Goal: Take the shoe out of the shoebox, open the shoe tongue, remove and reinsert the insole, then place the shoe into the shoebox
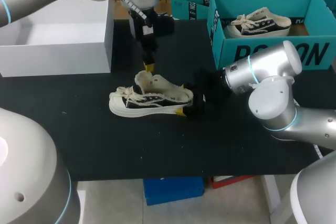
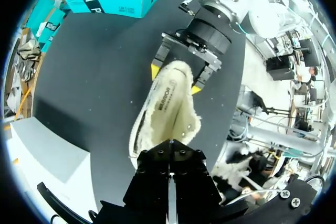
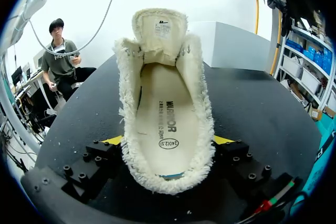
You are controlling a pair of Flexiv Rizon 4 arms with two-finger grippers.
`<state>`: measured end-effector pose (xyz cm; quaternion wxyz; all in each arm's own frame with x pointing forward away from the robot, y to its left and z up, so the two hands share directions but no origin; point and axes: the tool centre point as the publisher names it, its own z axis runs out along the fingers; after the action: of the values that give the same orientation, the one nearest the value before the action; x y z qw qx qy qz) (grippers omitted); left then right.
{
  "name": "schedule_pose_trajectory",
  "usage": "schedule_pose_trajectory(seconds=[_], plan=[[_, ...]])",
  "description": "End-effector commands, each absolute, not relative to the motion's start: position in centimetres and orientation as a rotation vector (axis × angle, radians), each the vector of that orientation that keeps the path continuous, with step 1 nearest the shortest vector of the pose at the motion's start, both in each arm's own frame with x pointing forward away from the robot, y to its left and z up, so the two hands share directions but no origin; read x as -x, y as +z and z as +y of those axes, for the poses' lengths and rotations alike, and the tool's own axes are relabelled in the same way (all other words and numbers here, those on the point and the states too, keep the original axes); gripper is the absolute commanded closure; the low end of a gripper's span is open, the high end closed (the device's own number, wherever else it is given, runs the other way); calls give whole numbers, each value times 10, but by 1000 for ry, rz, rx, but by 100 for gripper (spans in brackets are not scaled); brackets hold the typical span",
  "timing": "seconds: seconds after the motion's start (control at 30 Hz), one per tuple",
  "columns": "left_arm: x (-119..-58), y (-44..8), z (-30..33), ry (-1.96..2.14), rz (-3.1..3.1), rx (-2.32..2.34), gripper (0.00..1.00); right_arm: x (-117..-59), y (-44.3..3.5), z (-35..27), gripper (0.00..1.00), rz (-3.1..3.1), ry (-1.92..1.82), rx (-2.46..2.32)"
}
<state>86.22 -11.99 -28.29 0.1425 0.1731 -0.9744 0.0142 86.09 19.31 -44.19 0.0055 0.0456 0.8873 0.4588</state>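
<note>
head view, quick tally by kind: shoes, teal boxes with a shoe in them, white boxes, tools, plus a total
shoes: 2, the shoe on the table and the shoe in the box
teal shoebox holding a shoe: 1
white box: 1
tools: 2, the left tool and the right tool
total: 6
</note>
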Motion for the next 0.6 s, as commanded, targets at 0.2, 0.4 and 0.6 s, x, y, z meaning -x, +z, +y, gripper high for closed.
schedule_pose_trajectory(seconds=[0.2, 0.4, 0.6], plan=[[-861, -283, -119, 43, -2815, -499, 100, -861, -442, 193, 100, 2777, 1436, -145], [-861, -283, -119, 43, -2815, -499, 100, -861, -442, 193, 100, 2777, 1436, -145], [-858, -286, -135, 139, -2784, -346, 100, -861, -442, 193, 100, 2777, 1436, -145]])
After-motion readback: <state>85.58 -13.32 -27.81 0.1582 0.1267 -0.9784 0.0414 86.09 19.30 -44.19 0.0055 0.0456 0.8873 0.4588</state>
